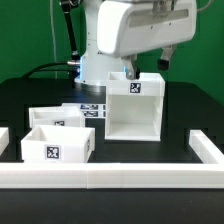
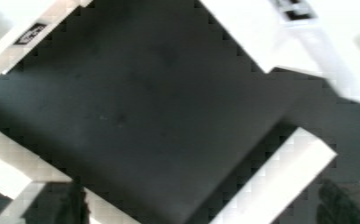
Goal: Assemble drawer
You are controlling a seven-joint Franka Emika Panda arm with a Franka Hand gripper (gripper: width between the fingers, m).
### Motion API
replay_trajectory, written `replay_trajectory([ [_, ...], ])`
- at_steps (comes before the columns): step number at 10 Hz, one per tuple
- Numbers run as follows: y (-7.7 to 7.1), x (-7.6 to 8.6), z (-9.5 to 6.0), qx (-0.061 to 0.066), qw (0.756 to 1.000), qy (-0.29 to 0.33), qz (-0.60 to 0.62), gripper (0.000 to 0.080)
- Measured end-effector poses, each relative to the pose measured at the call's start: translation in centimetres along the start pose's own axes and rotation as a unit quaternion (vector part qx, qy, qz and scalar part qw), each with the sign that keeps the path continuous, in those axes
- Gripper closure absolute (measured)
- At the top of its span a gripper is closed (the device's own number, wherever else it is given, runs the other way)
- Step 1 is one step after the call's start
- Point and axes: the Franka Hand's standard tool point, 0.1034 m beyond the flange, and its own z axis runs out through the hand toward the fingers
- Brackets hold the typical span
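Observation:
A white open-topped drawer case (image 1: 133,108) stands upright on the black table, with a marker tag on its front. My gripper (image 1: 133,75) hangs just over the case's top back edge. In the wrist view the black table top (image 2: 132,100) fills the picture, framed by white walls (image 2: 283,165). My gripper (image 2: 195,212) is open, its dark fingers (image 2: 52,205) far apart at either side, with one white wall running between them. A smaller white drawer tray (image 1: 57,142) lies at the exterior view's left, with another white part (image 1: 58,116) behind it.
The marker board (image 1: 92,109) lies flat between the tray parts and the case. A low white fence (image 1: 110,176) runs along the table's front and up both sides. The robot's white body (image 1: 125,30) and black cables stand behind the case.

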Motion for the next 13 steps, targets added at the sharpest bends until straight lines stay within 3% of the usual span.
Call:
replay_trajectory([
  [4,0.3,-0.2,0.6,0.000,1.000,0.002,0.006,0.0149],
  [5,0.5,-1.0,1.0,-0.021,0.998,0.033,0.045,0.0149],
  [6,-0.8,-2.1,0.7,-0.030,0.993,0.040,0.109,0.0149],
  [7,-2.1,-2.8,0.6,-0.022,0.985,0.040,0.165,0.0149],
  [8,-2.7,-3.3,1.0,-0.002,0.974,0.042,0.221,0.0149],
  [9,-2.9,-3.4,1.0,0.003,0.973,0.035,0.230,0.0149],
  [13,-3.0,-3.4,1.0,0.005,0.973,0.032,0.229,0.0149],
])
